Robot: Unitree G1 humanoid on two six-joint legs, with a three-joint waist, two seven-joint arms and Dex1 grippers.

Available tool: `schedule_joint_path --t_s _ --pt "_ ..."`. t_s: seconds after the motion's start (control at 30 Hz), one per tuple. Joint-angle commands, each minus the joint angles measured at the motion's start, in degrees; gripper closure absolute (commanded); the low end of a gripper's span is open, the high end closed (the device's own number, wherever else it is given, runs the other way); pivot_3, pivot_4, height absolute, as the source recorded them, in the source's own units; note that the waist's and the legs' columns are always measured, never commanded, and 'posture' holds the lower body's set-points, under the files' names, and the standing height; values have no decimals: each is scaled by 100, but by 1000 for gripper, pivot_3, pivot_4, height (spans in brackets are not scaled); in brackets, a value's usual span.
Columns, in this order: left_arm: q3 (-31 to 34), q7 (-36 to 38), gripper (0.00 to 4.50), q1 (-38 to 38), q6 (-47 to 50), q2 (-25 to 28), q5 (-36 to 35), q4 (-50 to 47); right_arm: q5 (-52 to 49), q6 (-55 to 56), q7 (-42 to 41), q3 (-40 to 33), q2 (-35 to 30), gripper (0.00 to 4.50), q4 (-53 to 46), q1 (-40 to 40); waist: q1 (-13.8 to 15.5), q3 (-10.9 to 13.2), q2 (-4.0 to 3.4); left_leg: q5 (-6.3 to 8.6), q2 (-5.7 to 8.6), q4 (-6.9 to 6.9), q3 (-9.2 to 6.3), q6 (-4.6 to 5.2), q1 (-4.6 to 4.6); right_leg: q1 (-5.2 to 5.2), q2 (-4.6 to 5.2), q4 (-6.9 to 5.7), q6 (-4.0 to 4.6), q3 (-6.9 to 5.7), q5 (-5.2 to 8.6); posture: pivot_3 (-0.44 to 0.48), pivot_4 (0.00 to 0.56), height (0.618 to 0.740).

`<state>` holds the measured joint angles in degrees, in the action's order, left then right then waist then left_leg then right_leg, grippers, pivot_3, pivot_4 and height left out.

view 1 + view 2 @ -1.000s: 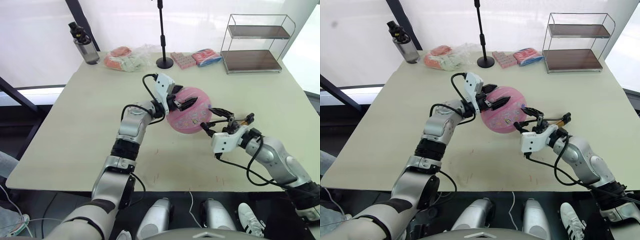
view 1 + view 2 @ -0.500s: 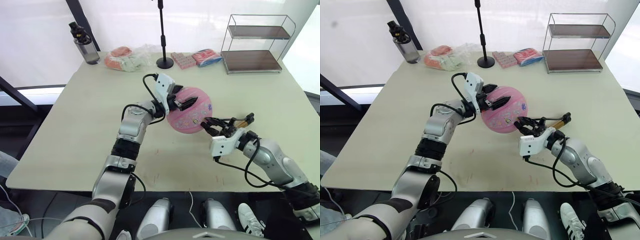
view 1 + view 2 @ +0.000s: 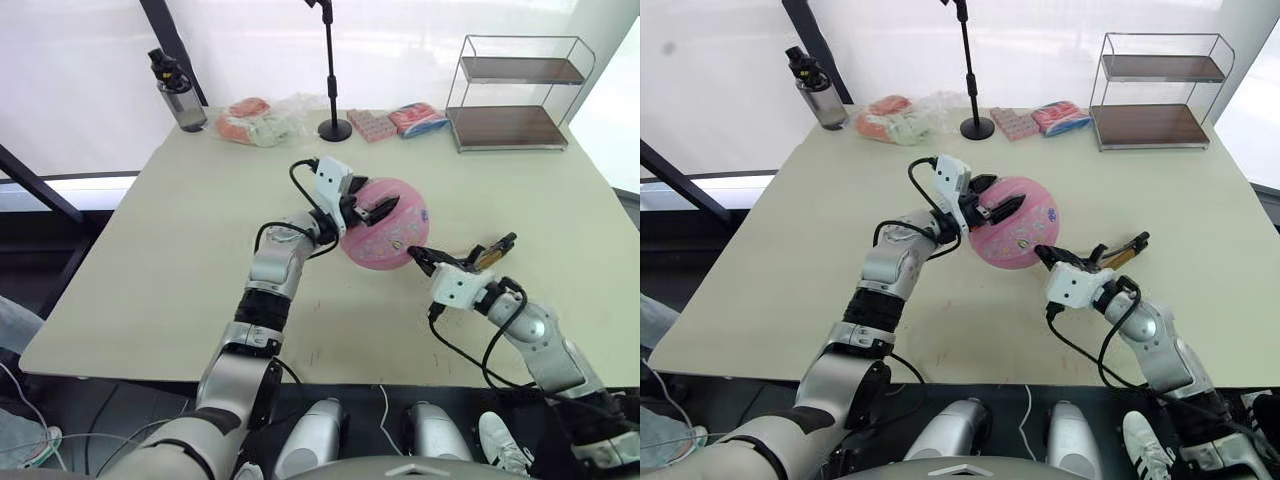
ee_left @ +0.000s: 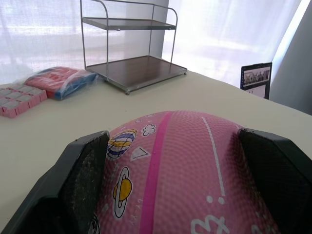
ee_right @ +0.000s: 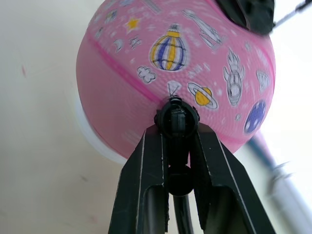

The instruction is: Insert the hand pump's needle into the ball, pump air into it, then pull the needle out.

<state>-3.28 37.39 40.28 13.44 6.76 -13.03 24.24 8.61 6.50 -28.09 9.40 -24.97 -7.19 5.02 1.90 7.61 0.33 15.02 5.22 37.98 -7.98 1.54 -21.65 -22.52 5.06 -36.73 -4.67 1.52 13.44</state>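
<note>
The ball (image 3: 385, 223), clasped by the left end effector (image 3: 372, 209), lay dead ahead of the right end effector (image 5: 179, 127), which pinched the needle (image 5: 178, 117) fitting against its skin.

Arms: silver-grey metallic segments, black joint bands; white wrist housings; looped black cables; left claw (image 3: 376, 209) and right claw (image 3: 420, 256), black, two-fingered, textured pads (image 4: 85, 170)

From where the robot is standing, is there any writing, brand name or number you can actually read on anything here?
No readable text anywhere.
The ball: cartoon prints only (a balloon, planets, a rocket, stars), no words or numbers.
The small framed card at the table's edge: a picture strip with print too small to read.
The pink packets near the wire shelf: any printing is too small to read.
</note>
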Motion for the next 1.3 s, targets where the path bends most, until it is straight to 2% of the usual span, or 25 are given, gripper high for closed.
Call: schedule_joint_path --t_s 0.03,0.27,0.53,0.93,1.07,1.17,1.3 --pt "-264 -328 0 -392 284 -22 429 824 -1137 -477 -400 -220 184 4404 -786 -164 37 -3 -5 1 3 0 0 2 0 0 2 1 -1 0 1 0 150 740" --pt "-172 -443 0 -417 315 -93 422 934 -1872 -550 -475 -464 454 4404 -969 -442 75 -6 -9 6 17 -1 -13 9 -6 -1 13 1 -15 -10 12 0 150 740" --pt "-47 -507 0 -367 357 -92 389 1183 -1750 221 -451 -551 550 4404 -630 -627 98 -13 -21 6 44 -1 -31 10 -7 6 39 0 -33 -28 24 0 150 740" --pt "-251 -674 0 -372 207 -138 606 1553 -1762 418 -413 -658 507 4404 -700 -1013 187 -50 -46 18 60 -1 -41 30 5 34 58 10 -50 -42 36 0 150 740" --pt "-409 -792 0 -424 -18 -139 742 1851 -1760 447 -425 -691 476 4404 -681 -1070 199 -63 -55 26 63 -3 -45 43 32 70 64 21 -58 -49 42 0 150 740" --pt "-452 -918 0 -433 -192 -175 792 2112 -1814 421 -435 -731 456 4404 -711 -1093 206 -91 -49 48 73 -24 -42 78 89 119 81 26 -85 -49 71 0 150 740" --pt "-545 -1024 0 -425 -463 -181 872 2528 -1957 349 -510 -773 402 4404 -809 -1153 219 -142 -40 52 86 -25 -45 84 92 122 93 26 -101 -50 83 0 150 740"
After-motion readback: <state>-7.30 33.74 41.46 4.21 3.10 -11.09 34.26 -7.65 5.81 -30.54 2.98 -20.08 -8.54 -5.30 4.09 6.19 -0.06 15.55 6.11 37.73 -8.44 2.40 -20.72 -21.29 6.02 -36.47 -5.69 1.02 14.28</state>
